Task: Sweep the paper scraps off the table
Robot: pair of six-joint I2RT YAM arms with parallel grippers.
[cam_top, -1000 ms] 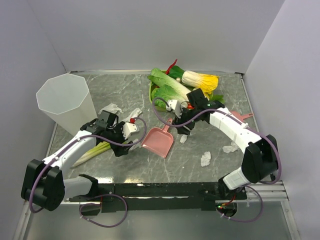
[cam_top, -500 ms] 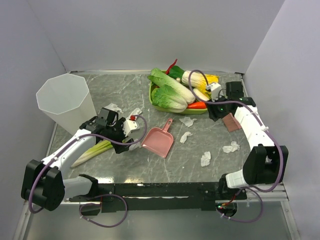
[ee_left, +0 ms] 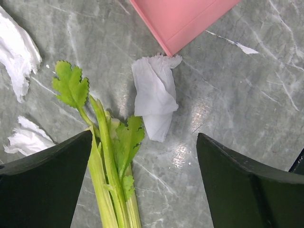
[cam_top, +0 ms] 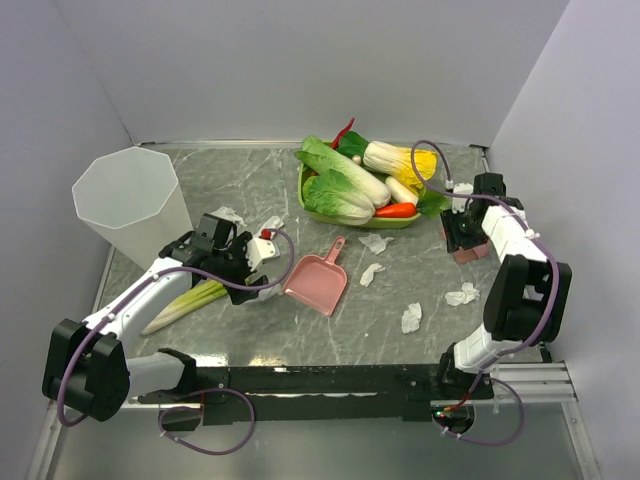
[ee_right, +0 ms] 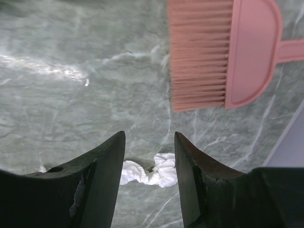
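The brush (ee_right: 223, 52) lies just beyond the right gripper (ee_right: 149, 137), which is half open and empty. Its handle runs along the closing direction. The left gripper (ee_left: 143, 137), wide open, holds nothing.

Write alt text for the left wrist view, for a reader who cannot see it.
A crumpled white paper scrap lies on the grey-green marble table, at the corner of a pink dustpan, beside a leafy green stalk. The left end effector is open and empty.
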